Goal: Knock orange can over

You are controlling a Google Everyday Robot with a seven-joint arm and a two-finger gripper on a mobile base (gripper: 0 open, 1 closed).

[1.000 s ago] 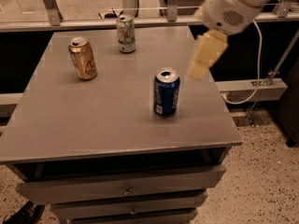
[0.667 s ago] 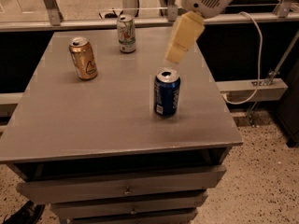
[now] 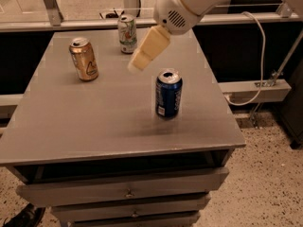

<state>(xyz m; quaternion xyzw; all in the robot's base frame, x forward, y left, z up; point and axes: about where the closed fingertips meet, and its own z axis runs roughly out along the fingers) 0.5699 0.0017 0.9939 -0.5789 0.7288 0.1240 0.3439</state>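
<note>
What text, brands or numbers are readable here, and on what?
No text reads clearly.
Orange can: small dark-and-white mark, too blurred to read.
Blue can: pale lettering down its side, too blurred to read.
White-and-green can: coloured print, too small to read.
Gripper, above the table between the three cans: no marking seen.

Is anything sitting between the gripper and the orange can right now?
Nothing visible. The gripper hovers over mid-table, with only bare table between it and the orange can. The white-and-green can stands farther back, and the blue can is on the gripper's other side.
</note>
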